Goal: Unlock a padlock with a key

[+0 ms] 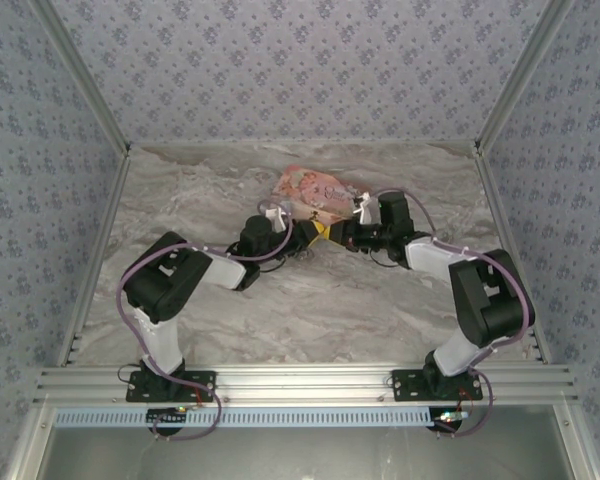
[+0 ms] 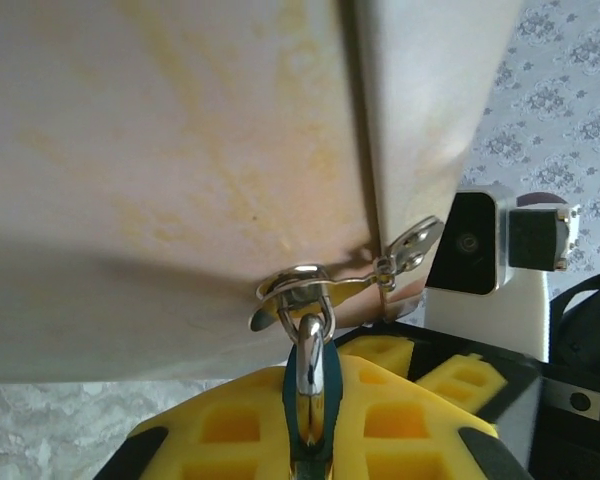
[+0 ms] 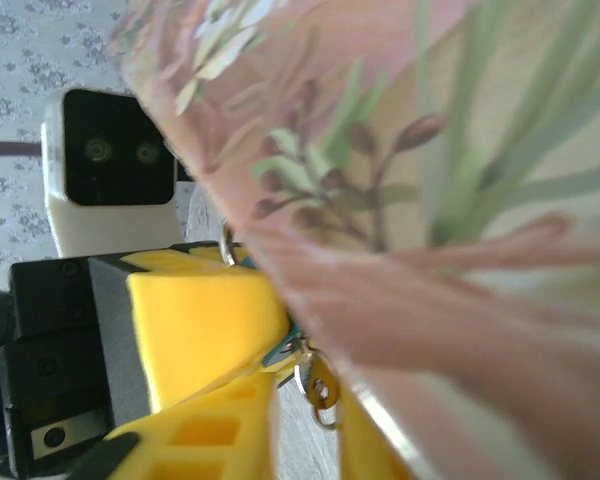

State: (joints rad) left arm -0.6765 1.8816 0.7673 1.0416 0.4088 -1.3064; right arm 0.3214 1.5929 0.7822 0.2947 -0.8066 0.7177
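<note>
Yellow left hand (image 2: 314, 432) around tiny blue padlock (image 2: 303, 395), silvery shackle (image 2: 315, 325)

Colour and pattern findings:

- **Pink box (image 1: 310, 187):** pink ground printed with green stems and mauve buds. Its other face is plain cream with faint yellow streaks.
- **Table (image 1: 310, 310), under the box:** grey-beige marble veining.
- **Walls (image 1: 300, 60), behind the box:** blue-grey with a small repeating floral motif.
- **Padlock (image 2: 308, 410), at the box's edge:** teal-blue body, silvery shackle.
- **Left gripper (image 2: 315, 440) and right gripper (image 3: 300, 400), beside the box:** yellow fingers on black housings.
</note>
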